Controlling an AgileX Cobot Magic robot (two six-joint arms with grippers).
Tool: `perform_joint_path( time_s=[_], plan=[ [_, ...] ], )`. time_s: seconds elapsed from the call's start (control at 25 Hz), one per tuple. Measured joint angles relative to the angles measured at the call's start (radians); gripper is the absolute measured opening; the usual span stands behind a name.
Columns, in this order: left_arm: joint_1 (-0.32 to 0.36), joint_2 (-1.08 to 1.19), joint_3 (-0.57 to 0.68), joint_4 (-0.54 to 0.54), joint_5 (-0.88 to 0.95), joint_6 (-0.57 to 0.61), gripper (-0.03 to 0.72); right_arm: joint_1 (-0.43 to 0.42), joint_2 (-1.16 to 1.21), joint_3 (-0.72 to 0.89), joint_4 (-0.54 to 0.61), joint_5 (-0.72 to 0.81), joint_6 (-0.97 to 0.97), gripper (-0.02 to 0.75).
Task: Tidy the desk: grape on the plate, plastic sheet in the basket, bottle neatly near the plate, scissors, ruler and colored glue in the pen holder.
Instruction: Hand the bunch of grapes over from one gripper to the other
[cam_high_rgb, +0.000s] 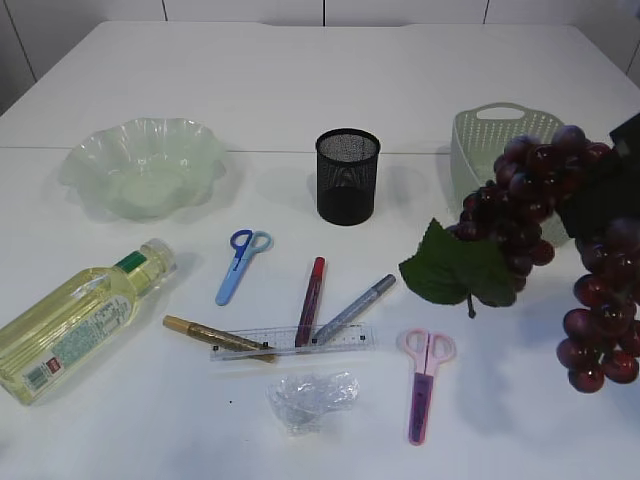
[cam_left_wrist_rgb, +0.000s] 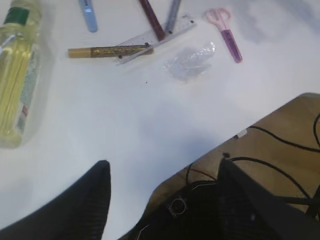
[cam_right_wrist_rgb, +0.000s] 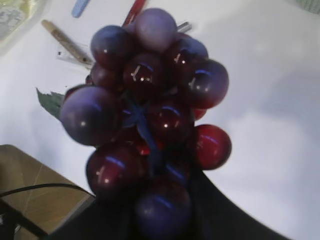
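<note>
Grape bunch (cam_right_wrist_rgb: 150, 120) fills the right wrist view, hanging from the right pincer (cam_right_wrist_rgb: 165, 200), whose jaws are closed on its middle; in the exterior view the grapes (cam_high_rgb: 545, 195) hang in the air at the right, in front of the basket (cam_high_rgb: 480, 150), leaf (cam_high_rgb: 455, 270) dangling above the worktop (cam_high_rgb: 400, 70). That looks like the first step, under way and not finished: the plate (cam_high_rgb: 145, 165) at the far left holds nothing.

The left pincer (cam_left_wrist_rgb: 160, 175) is held wide with nothing between its jaws, near the worktop's front edge.

Everything else seems still to be done. The pen holder (cam_high_rgb: 348, 175) has nothing sticking out of it. Blue scissors (cam_high_rgb: 240, 262), pink scissors (cam_high_rgb: 425, 380), ruler (cam_high_rgb: 295, 343) and the three glue pens (cam_high_rgb: 312, 298) lie loose on the worktop, the pens crossing the ruler. The plastic sheet (cam_high_rgb: 312, 395) sits crumpled just in front of the ruler, well apart from the basket. The bottle (cam_high_rgb: 75, 320) lies on its side at the left, near the plate but not set upright.
</note>
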Motion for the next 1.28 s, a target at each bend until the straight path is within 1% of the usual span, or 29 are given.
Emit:
perform_joint_path(
  time_s=[0.16,0.32,0.44,0.52,0.6,0.76,0.92,1.12,1.28],
  plan=[
    [0.000,0.115,-0.004,-0.127,-0.066,0.253,0.487,0.000,-0.012,0.000,0.048,0.074,-0.010,0.188],
    [0.000,0.224,-0.040,-0.245,-0.102,0.438,0.490,0.000,-0.012,0.000,0.119,0.090,-0.039,0.188],
    [0.000,0.303,-0.075,-0.319,-0.111,0.524,0.510,0.000,-0.012,0.000,0.191,0.090,-0.092,0.188],
    [0.000,0.352,-0.107,-0.348,-0.111,0.556,0.519,0.000,-0.012,0.000,0.242,0.090,-0.136,0.188],
    [0.000,0.403,-0.141,-0.360,-0.115,0.581,0.525,0.000,-0.012,0.000,0.289,0.090,-0.180,0.188],
    [-0.019,0.500,-0.237,-0.369,-0.124,0.599,0.529,0.000,-0.012,0.000,0.317,0.091,-0.207,0.188],
    [-0.092,0.610,-0.344,-0.378,-0.129,0.605,0.535,0.000,-0.012,0.000,0.342,0.091,-0.210,0.188],
    [-0.244,0.778,-0.471,-0.393,-0.151,0.607,0.607,0.000,-0.012,0.000,0.372,0.091,-0.219,0.187],
    [-0.346,0.901,-0.572,-0.402,-0.192,0.609,0.620,0.000,-0.012,0.000,0.373,0.091,-0.223,0.187]
  ],
)
